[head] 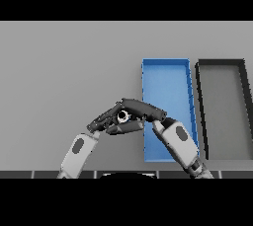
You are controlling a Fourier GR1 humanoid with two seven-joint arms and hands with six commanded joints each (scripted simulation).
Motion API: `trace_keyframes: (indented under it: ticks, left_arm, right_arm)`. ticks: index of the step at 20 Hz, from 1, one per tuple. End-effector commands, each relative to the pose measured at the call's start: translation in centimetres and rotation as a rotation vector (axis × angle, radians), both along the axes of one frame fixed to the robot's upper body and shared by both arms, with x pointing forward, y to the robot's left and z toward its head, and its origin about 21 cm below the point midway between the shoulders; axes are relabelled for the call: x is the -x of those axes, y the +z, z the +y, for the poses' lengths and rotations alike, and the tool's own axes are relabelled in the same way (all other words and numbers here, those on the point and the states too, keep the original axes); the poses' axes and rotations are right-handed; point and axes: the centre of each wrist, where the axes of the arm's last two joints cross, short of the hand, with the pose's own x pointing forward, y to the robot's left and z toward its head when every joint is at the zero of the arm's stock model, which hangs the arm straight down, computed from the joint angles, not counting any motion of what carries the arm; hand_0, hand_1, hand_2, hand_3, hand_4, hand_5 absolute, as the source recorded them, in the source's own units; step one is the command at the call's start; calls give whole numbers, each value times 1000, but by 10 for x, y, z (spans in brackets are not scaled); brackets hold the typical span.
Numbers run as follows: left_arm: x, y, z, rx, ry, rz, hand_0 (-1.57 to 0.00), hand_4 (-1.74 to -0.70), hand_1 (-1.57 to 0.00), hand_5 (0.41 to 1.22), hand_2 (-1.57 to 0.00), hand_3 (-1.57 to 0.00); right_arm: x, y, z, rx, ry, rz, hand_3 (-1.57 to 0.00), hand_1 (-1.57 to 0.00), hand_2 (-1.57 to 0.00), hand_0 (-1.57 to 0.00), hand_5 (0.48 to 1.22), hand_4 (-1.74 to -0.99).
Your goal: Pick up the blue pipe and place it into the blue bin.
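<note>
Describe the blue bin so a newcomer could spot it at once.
Start at the grey table and look to its right half, where two long open trays lie side by side. The blue bin is the left one, beside the black bin. Its bright blue colour sets it apart, and the right hand reaches across its near end.

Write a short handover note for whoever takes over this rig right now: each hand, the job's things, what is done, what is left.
Left hand: at table centre, fingers meeting the right hand; grip unclear.
Right hand: reaching left from the blue bin, fingers over a small round object; grip unclear.
Blue pipe: not identifiable; it may be hidden between the hands.
Blue bin: holds nothing visible. A dark bin stands to its right.
Done: nothing in the bin.
Left: get the pipe into the blue bin.
</note>
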Motion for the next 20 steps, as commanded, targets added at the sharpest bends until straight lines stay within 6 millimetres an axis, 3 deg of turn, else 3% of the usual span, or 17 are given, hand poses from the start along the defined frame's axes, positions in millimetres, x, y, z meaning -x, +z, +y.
trace_keyframes:
  ticks: [1, 5, 10, 15, 20]
  left_arm:
    - [1, 1, 0, 0, -13, 4, -601, -1250, -560, 1221, -547, -430]
    - [-1, -3, -1, -53, -11, 50, -246, -1059, -229, 912, -223, -175]
    - [-3, -10, 4, -76, 20, 88, -80, -975, -74, 642, -73, -57]
    - [-5, -9, 3, -83, 44, 117, -25, -970, -24, 531, -23, -18]
    - [-2, -10, 2, -120, 64, 132, -8, -973, -7, 489, -7, -5]
  right_arm:
    - [2, 2, 1, -5, -7, 2, -1561, -1564, -1564, -1564, 1211, -1498]
    - [-1, 3, 2, 27, -33, 18, -1567, -1568, -1568, -1568, 1217, -1499]
    - [0, -1, -2, -13, -28, -19, -1570, -1570, -1570, -1570, 1220, -1499]
    - [-4, 6, 0, -52, -48, 2, -1571, -1571, -1571, -1571, 1221, -1497]
    - [-11, 47, -5, -135, -34, 77, -1571, -1571, -1571, -1571, 1221, -1494]
